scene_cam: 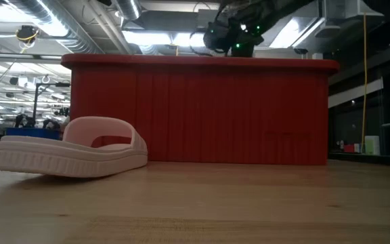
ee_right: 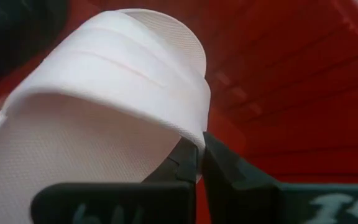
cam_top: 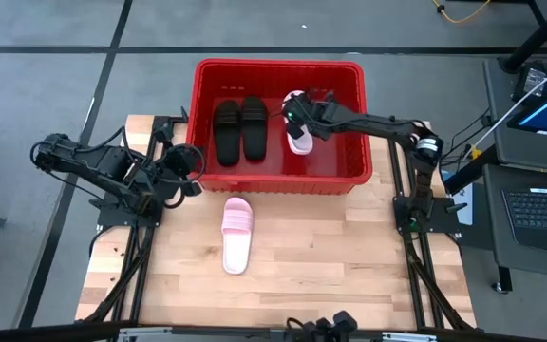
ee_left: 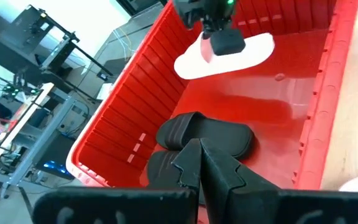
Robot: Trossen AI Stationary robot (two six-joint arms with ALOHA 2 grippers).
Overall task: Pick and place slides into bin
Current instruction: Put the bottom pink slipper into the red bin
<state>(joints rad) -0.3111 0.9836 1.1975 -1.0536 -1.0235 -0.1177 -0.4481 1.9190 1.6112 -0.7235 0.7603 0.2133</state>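
- Two black slides point(cam_top: 240, 130) lie side by side on the floor of the red bin point(cam_top: 353, 78), toward its left half.
- One pink slide point(cam_top: 299, 139) is inside the bin to their right, its strap pinched in the right pincer point(cam_top: 295, 115) (fingers closed tight on the strap edge).
- The other pink slide point(cam_top: 236, 234) lies on the wooden bench point(cam_top: 349, 256), in front of the bin.
- The left pincer point(cam_top: 194, 161) waits shut and empty over the bench's left edge, beside the bin.
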